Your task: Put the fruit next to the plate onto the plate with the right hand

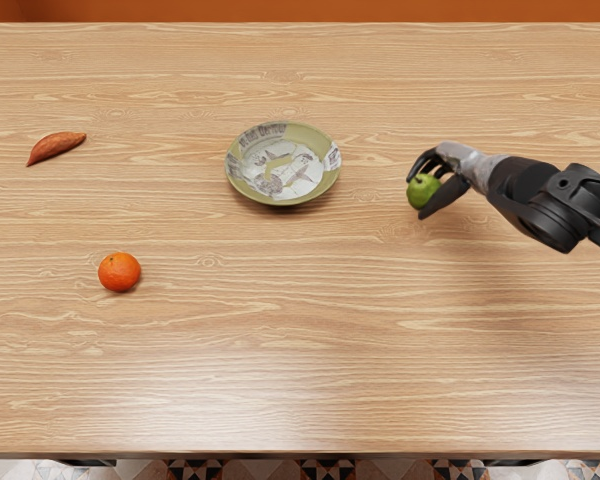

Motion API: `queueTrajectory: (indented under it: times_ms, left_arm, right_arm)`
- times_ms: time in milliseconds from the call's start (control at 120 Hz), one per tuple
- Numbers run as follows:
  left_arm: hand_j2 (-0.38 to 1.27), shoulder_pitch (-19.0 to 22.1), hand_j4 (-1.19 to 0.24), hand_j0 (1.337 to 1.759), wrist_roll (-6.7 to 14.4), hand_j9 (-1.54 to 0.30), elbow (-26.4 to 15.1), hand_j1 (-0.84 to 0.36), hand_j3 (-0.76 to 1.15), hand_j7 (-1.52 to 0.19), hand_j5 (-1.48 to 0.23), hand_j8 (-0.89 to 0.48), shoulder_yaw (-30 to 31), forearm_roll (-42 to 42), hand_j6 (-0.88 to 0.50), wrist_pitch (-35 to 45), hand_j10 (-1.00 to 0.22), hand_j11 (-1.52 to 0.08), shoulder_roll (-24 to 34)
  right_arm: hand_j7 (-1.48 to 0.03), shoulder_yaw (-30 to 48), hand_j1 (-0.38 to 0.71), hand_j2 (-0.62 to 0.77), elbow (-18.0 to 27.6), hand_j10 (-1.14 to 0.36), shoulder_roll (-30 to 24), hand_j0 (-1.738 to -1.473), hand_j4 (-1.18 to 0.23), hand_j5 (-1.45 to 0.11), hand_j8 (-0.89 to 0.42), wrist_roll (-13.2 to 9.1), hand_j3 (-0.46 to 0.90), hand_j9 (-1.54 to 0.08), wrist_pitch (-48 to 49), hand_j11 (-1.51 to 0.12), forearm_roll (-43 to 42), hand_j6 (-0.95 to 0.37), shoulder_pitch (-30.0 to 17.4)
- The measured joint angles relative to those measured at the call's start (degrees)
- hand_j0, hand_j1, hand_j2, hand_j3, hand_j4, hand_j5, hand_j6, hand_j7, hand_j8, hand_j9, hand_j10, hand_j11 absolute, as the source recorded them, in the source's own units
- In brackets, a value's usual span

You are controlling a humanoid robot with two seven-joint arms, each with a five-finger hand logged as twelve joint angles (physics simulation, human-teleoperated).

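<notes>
- Gripping the green fruit (422, 190) in my right hand (448, 172), fingers (426, 161) curled around it, thumb underneath.
- Fruit is right of the plate (280, 199), well apart from it. Can't tell if it's clear of the tabletop (300, 340).
- Step: grasp made, carry not yet done.
- Next, my guess: lift, move left over the plate, lower, then release gently so it doesn't roll.
</notes>
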Motion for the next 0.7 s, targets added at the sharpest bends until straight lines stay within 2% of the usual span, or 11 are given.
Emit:
queueTrajectory:
  times_ms: [258, 583, 700]
  left_arm:
    - [0.00, 0.0, -0.02, 1.658, 0.0, -0.03, 0.0, 0.32, 0.00, -0.03, -0.03, -0.02, 0.0, 0.0, -0.02, 0.0, -0.02, -0.03, 0.0]
    - [0.00, 0.0, -0.02, 1.658, 0.0, -0.03, 0.0, 0.32, 0.00, -0.03, -0.03, -0.02, 0.0, 0.0, -0.02, 0.0, -0.02, -0.03, 0.0]
    - [0.00, 0.0, -0.02, 1.658, 0.0, -0.03, 0.0, 0.32, 0.00, -0.03, -0.03, -0.02, 0.0, 0.0, -0.02, 0.0, -0.02, -0.03, 0.0]
  right_arm:
    - [-1.05, 8.1, 0.28, 0.21, -1.6, -0.52, 4.7, -1.647, -0.56, -1.16, -0.28, 0.6, 0.00, -1.14, 5.3, -1.14, 0.1, -0.35, 0.5]
    - [-1.05, 11.8, 0.29, 0.22, -10.8, -0.52, 17.1, -1.648, -0.55, -1.16, -0.27, 0.9, 0.00, -1.13, 5.8, -1.13, 0.0, -0.34, 3.4]
    - [-1.06, 13.0, 0.29, 0.23, -13.9, -0.52, 20.5, -1.648, -0.55, -1.16, -0.27, 2.8, 0.00, -1.13, 5.7, -1.13, 0.0, -0.34, 4.0]
